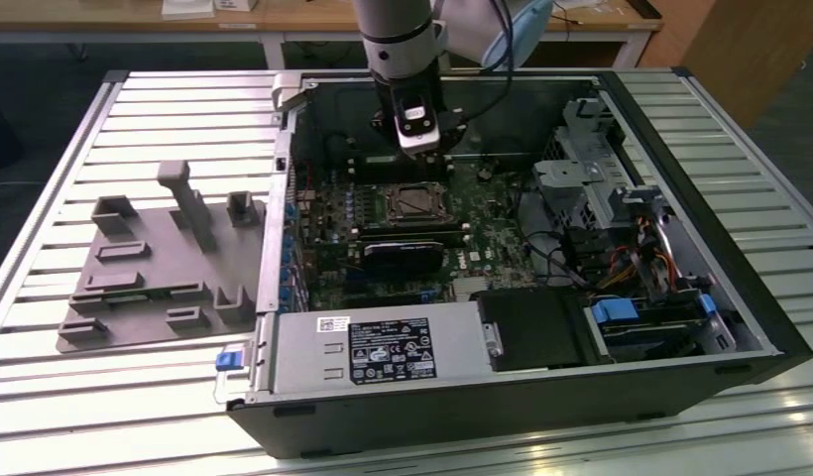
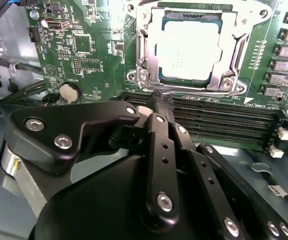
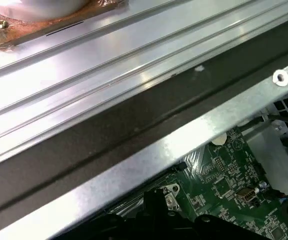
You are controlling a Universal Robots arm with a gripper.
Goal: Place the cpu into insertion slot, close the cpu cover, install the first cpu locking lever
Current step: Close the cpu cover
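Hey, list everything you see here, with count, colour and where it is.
computer case: one, black, open on the table
table: one, silver, slatted
fixture tray: one, grey, exterior view's left of the case
circuit board: one, green, inside the case
cpu cover: one, silver, flat on the board
cpu: one, silver-grey, showing through the cover's window
arm: one, grey, above the case
claw: one, black, shut, beside the cover

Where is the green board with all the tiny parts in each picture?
Exterior view: the green board lies inside the open computer case, beneath the end effector.
Second wrist view: the green board spreads beyond the end effector and carries the cpu.
First wrist view: the green board peeks out beside the metal rim.
Shared landmark: the round battery, in both wrist views.
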